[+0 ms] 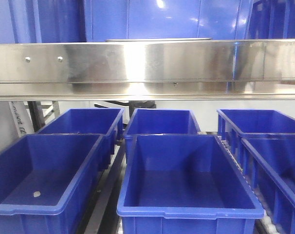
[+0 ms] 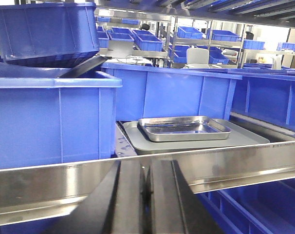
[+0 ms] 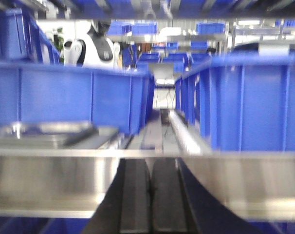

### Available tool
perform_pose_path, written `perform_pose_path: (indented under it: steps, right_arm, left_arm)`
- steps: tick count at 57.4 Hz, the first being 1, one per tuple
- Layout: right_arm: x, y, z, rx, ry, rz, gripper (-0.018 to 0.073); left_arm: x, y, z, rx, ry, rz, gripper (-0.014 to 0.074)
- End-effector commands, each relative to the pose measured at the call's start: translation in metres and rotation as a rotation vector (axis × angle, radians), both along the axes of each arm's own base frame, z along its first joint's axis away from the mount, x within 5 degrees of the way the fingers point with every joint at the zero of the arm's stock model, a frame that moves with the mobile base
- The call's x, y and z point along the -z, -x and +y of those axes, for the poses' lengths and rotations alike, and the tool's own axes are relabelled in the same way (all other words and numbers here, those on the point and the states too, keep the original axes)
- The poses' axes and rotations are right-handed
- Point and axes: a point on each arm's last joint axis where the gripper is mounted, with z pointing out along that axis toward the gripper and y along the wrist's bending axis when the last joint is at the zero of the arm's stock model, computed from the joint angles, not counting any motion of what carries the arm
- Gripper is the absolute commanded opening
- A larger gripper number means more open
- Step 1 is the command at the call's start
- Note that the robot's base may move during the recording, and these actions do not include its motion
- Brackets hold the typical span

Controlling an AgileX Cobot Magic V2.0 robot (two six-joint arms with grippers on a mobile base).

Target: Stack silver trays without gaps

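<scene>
While both grippers, left (image 2: 146, 195) and right (image 3: 150, 195), sit closed and empty, the shiny round-cornered silver tray (image 2: 184, 128) lies at one o'clock.

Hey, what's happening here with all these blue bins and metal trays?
Nothing is being handled yet. Both arms sit low in front of the steel rack beam, the left tool and right tool shut and empty. A silver tray rests on a larger grey tray between blue bins, untouched.
</scene>
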Motion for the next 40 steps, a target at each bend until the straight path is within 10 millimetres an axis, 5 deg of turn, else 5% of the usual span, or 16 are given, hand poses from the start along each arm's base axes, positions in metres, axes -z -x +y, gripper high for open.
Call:
perform_pose_path:
  steps: [1,40]
  right_arm:
    - [0.013,-0.001,-0.001,0.007,-0.009,-0.008,-0.0081]
    - [0.026,-0.001,-0.001,0.003,-0.042,0.024,-0.0081]
  left_arm:
    - [-0.001,0.001,0.000,-0.001,0.004,-0.010,-0.0010]
    - [-0.001,0.001,0.000,-0.004,0.001,-0.012,-0.0010]
